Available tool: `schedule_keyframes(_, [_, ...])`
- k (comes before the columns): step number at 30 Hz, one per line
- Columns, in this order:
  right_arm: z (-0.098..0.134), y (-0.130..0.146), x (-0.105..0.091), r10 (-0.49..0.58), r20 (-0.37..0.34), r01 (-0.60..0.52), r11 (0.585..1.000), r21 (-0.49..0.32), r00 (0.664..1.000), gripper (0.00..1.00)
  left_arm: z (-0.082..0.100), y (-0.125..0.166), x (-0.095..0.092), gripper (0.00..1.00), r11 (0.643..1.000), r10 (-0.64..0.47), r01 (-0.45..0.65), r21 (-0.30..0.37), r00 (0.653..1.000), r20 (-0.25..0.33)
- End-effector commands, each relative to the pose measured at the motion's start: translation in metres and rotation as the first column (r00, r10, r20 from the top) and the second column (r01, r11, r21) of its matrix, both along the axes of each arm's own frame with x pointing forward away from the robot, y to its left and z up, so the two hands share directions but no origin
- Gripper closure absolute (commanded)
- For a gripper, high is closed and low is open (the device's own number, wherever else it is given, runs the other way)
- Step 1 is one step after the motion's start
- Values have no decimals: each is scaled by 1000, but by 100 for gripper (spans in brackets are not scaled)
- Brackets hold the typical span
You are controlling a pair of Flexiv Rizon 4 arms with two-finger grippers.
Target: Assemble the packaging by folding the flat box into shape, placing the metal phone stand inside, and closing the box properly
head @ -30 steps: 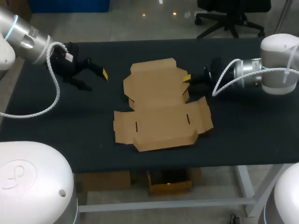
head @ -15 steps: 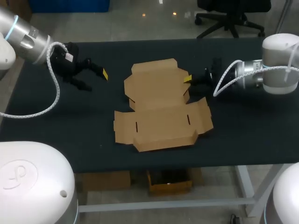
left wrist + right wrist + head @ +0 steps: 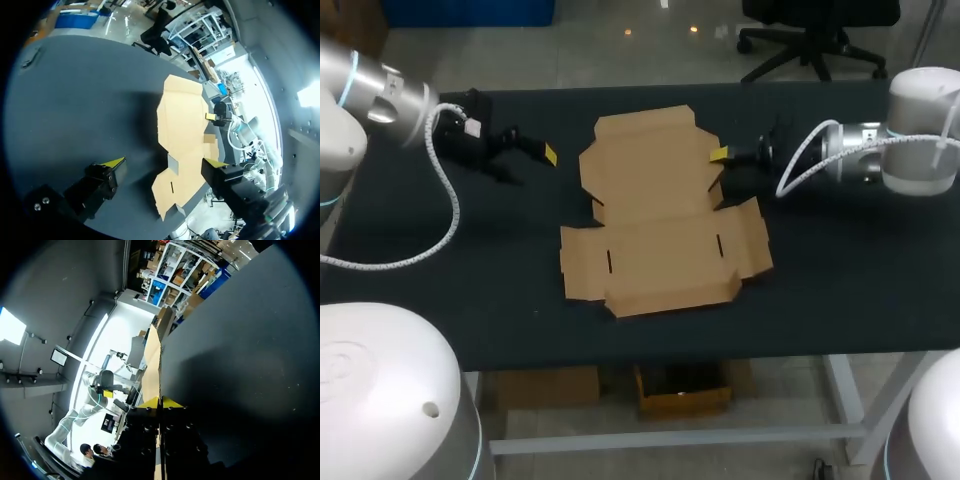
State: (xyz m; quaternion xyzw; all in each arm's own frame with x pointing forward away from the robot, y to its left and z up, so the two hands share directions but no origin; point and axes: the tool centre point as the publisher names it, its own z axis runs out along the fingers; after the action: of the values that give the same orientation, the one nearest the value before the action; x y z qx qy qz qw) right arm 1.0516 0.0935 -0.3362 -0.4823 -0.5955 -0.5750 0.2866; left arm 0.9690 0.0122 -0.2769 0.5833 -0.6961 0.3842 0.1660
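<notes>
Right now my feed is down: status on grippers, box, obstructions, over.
Left gripper open, left of the flat box. Right gripper shut on its right edge. Box lies unfolded on table. No phone stand or obstruction in view.

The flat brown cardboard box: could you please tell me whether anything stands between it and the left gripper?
Nothing visible does: only a stretch of black tabletop lies between the open left gripper and the flat brown cardboard box.
</notes>
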Motion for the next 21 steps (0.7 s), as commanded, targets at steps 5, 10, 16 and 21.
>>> schedule_keyframes(5, [4,1,5,17,41,-19,998,58,999,100,-7,-10,10,0,999,-10,14,-29,992,128])
schedule_keyframes(10, [9,3,7,15,74,-21,996,83,997,100,-8,-19,21,0,999,-30,38,-35,980,196])
schedule_keyframes(16, [17,6,8,14,116,-26,994,107,993,100,-10,-30,34,0,996,-57,74,-49,959,276])
schedule_keyframes(21, [23,11,8,22,142,-38,993,115,990,100,-11,-35,45,0,994,-82,103,-47,939,333])
